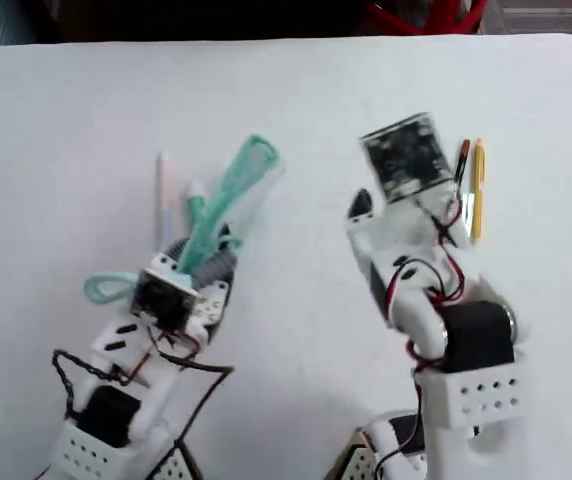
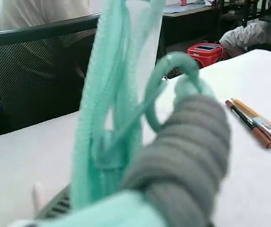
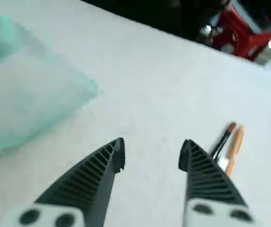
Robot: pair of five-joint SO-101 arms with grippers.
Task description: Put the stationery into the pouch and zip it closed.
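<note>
Closest to the left wrist camera is a grey ribbed finger [image 2: 187,156] of the left claw [image 1: 206,255], pressed together on the edge of a teal-trimmed, clear plastic zip pouch [image 1: 236,190]. The pouch is held tilted up off the white table [image 1: 296,90], its far end pointing away from the robot. Just beside it on the tabletop lies a pale pink-and-white pen [image 1: 164,200], long axis running away from the robot, with a second pale item next to it that is too blurred to name. Across the table, a brown pen [image 3: 223,137] and a yellow pen [image 3: 235,146] lie side by side, touching or nearly so, both running lengthwise away from the robot and roughly in line with the right arm's reach. The right claw [image 3: 152,151] is spread and empty, hanging above bare table with the two pens just off to its outer side, near one fingertip rather than between the jaws. The right arm, stretched forward with its wrist tipped down, is by far the nearer arm to this pair. Judging from that, the coming move seems to call for a small sideways shift so the jaws straddle a pen across its width. Gripping both at once is a risk, since they lie so close together.
</note>
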